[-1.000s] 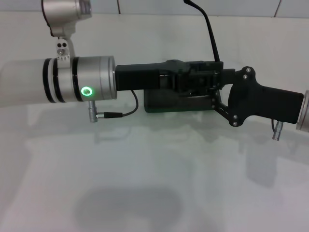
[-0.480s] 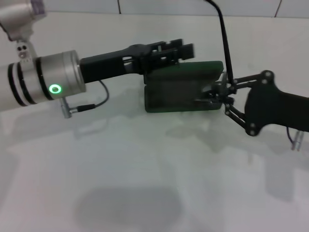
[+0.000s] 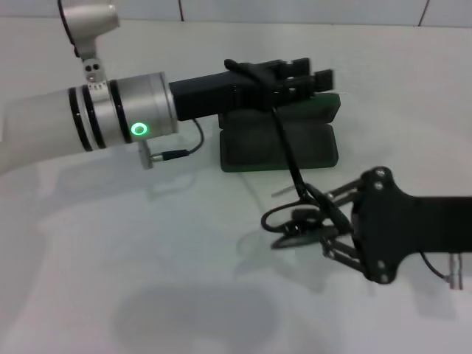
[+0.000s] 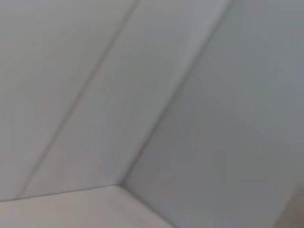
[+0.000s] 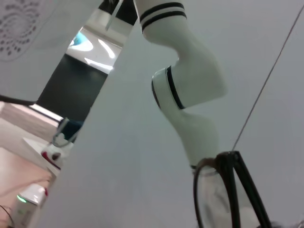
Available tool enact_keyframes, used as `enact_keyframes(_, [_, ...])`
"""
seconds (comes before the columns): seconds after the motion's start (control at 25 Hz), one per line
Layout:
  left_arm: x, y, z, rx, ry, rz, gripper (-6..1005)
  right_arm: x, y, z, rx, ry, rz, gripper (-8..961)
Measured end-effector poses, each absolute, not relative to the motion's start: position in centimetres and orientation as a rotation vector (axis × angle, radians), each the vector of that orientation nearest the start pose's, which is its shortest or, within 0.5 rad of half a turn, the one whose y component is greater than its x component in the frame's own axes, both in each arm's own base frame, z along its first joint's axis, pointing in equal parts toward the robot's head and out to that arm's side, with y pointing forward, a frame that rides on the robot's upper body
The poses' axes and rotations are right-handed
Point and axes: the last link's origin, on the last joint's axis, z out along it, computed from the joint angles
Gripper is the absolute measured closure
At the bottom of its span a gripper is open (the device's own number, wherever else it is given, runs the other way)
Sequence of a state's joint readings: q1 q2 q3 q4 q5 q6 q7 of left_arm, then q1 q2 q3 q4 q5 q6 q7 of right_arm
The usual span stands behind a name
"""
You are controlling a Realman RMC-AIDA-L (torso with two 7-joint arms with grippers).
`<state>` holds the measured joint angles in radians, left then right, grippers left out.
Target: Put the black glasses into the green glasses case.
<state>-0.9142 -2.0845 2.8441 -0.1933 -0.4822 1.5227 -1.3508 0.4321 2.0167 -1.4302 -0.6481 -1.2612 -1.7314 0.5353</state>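
**Head view first: one pair of glasses, one case, two grippers**

Head view: one green glasses case near the middle of the white table, toward the far side, lid raised at its far edge. One pair of black glasses nearer than the case, outside it, clear of the table with a shadow beneath. One temple arm rising from the frame, crossing in front of the case front and reaching up to the left gripper. Right gripper at the right, low and near, fingers clamped on the black glasses at the frame end. Left gripper reaching in from the left over the far edge of the case, by the raised lid; fingers part open, though hold on anything: cannot tell. Green ring light lit on the left arm's silver wrist.

Left wrist view: only pale, blurred flat surfaces and seams; no case, no glasses, no fingers seen.

Right wrist view: one lens and dark rim of the black glasses close up at the lower edge, two thin dark temple bars beside it. One white robot arm with black bands behind.
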Motion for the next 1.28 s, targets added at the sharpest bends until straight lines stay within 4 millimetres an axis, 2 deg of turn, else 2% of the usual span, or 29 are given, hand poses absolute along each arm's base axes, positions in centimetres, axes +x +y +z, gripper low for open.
enact_keyframes(0.2, [-16.1,35.4,-4.9,-2.777,-0.69,-1.28,350,20.3,29.7,-3.2,-2.66,-0.505,1.08,819])
enact_keyframes(0.32, [-16.0,34.5,-4.6,-2.827,-0.583,-1.318,350,21.0,30.6,-3.3,-2.634,-0.439,1.009,819])
enact_keyframes(0.64, [-16.0,34.2,-4.8,-2.883,-0.556,-1.279,350,21.2,30.9,-3.6,-2.633,-0.42,0.967,817])
enact_keyframes(0.8, [-16.3,34.7,-4.1,-2.798,-0.558,-1.315,350,21.6,30.9,-4.0,-2.639,-0.433,0.919,816])
enact_keyframes(0.88, [-17.8,35.7,-2.7,-2.631,-0.62,-1.344,350,22.3,31.6,-4.2,-2.609,-0.419,0.825,816])
enact_keyframes(1.0, [-19.0,35.9,-2.0,-2.533,-0.673,-1.353,350,22.7,33.2,-4.6,-2.548,-0.39,0.656,815])
enact_keyframes(1.12, [-19.9,35.8,-1.6,-2.504,-0.694,-1.34,350,22.1,34.6,-6.0,-2.496,-0.392,0.465,815])
enact_keyframes(1.28, [-20.4,35.8,-1.6,-2.49,-0.71,-1.318,350,21.0,34.8,-7.1,-2.431,-0.445,0.308,814])
